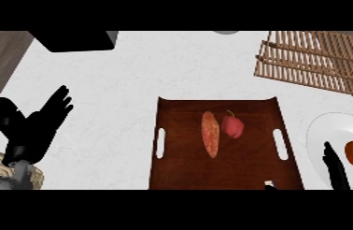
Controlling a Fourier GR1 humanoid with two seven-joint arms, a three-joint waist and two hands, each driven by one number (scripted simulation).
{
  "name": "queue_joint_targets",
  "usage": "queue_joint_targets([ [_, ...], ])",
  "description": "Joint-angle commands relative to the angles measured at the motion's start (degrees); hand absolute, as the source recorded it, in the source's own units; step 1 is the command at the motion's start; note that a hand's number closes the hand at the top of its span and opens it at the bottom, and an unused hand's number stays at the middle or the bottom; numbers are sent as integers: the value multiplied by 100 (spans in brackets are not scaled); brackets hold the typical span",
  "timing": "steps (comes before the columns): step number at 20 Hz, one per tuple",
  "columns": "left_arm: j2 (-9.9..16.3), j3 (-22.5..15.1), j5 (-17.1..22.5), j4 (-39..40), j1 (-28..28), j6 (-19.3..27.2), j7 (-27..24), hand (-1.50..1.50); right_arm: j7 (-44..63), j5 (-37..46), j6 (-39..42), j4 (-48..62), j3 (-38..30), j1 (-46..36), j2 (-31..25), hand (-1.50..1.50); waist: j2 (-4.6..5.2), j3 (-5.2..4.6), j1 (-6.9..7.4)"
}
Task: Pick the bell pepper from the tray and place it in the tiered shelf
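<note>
Partly cropped right hand, bell pepper on tray

You have one tray holding two items: one pepper, one sweet potato. One slatted shelf, one white plate, one dark box. Two hands: left hand, right hand.

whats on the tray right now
On the brown tray lie a red bell pepper and, just to its left, a long reddish-brown piece of food, close together. The tray's near right corner is partly covered by the right hand.
</note>
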Motion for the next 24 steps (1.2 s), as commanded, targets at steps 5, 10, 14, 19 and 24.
queue_joint_targets([
  [5,-464,-279,-15,390,339,95,-229,0,2153,1352,-215,-488,175,-114,40,-150,182,-280,277],
  [10,-430,-340,47,348,106,87,5,0,3570,2134,135,-396,-47,-666,131,-150,204,-270,342],
  [14,-382,-320,46,393,3,110,84,0,4590,2712,754,-368,154,-1108,343,-150,184,-258,345],
  [19,-586,-545,-89,426,38,231,-47,0,5579,3316,1521,-193,382,-1892,670,-150,167,-254,368],
  [24,-465,-459,-14,502,113,167,-37,0,6221,3913,1910,227,584,-2189,1188,-150,139,-240,321],
])
